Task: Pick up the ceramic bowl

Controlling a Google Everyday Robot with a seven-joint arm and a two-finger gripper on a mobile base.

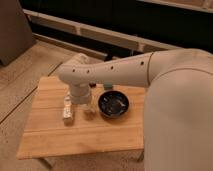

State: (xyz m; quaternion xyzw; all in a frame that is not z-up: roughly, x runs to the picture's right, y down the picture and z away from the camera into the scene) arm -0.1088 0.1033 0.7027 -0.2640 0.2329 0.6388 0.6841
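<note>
OK, hand hangs well above the tabletop, toward its back edge, near the bowl but off to its left in the view. Can't tell if it's released or clenched. Bowl sits upright on the tabletop, right of centre, close to the arm's big shell, not lifted.

My read of the step: line up on the bowl. Hand is offset, so shift over the near rim first, then descend. It's a shallow, glossy bowl, so grip the rim squarely, wall in the middle; glaze will likely slip on a skewed pinch.

Watch the finger on the bowl's side: a low sideways sweep could knock the bowl. Finger on the other side looks out of the way. Lift straight up.
</note>
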